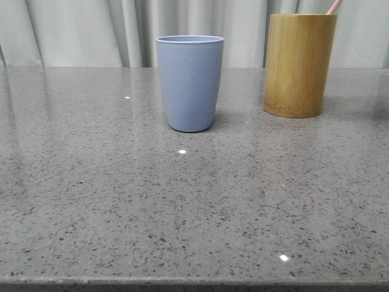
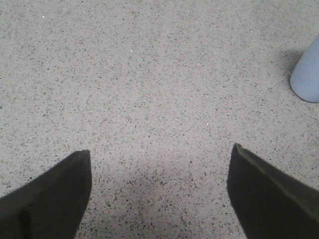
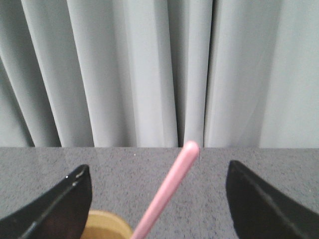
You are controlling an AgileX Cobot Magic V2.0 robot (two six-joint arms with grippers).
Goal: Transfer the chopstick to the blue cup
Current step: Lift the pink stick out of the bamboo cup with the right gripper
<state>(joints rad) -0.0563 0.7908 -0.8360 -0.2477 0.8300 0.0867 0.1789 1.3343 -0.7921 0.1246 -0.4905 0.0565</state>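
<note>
The blue cup stands upright at the middle back of the grey table; its base also shows in the left wrist view. A pale pink chopstick leans out of the yellow-brown bamboo cylinder at the back right. In the right wrist view the chopstick rises between the open fingers of my right gripper, touching neither, above the cylinder's rim. My left gripper is open and empty over bare table, apart from the blue cup. Neither gripper shows in the front view.
The speckled grey stone table runs to a front edge at the bottom of the front view. Pale grey curtains hang behind the table's far edge.
</note>
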